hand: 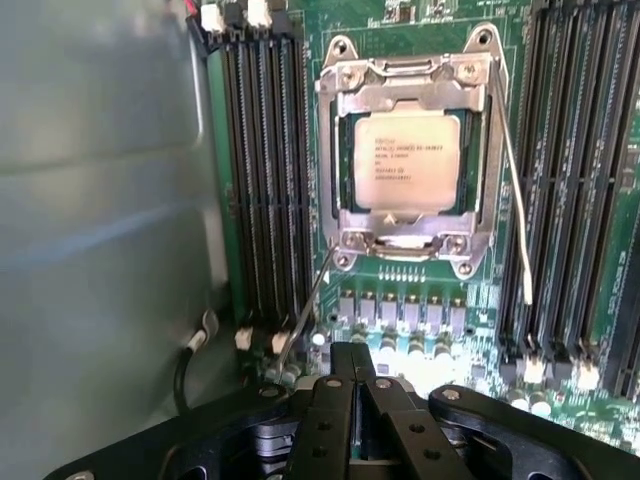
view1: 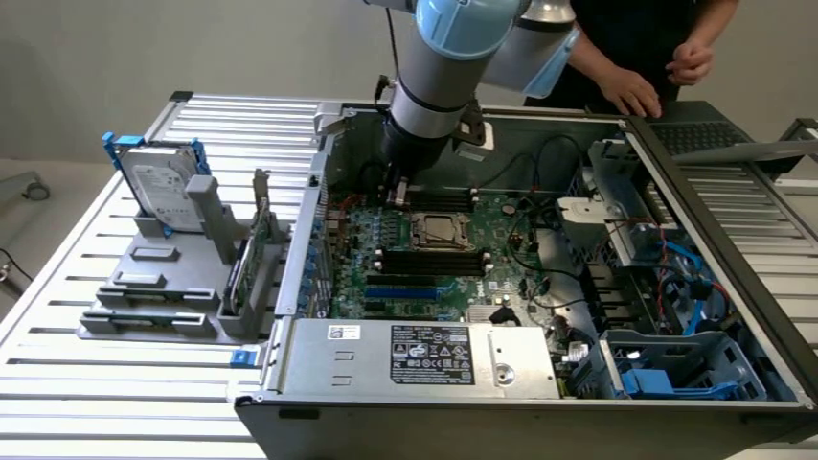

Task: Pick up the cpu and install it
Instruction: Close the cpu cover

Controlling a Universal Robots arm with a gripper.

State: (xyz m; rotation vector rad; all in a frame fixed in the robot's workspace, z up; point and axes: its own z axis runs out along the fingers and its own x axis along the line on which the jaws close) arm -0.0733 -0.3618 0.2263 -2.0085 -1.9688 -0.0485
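The cpu (hand: 405, 160), a small square chip with a silver-grey printed face, lies flat inside the metal-framed socket (hand: 345, 85) on the green motherboard. In the exterior view the cpu (view1: 439, 228) sits mid-board in the open computer case. My gripper (hand: 358, 375) is shut with nothing between its black fingers. It hovers over the board a short way from the socket's edge, apart from the chip. In the exterior view the gripper (view1: 400, 195) hangs just behind the socket, towards the case's back left corner.
Thin wire levers (hand: 513, 190) stick out beside the socket, and black memory slots (hand: 262, 170) flank it. The grey case wall (hand: 100, 220) is close by. A hard drive (view1: 163, 180) stands in a grey fixture at the exterior view's left. A person's hand (view1: 631, 92) rests on the case's far rim.
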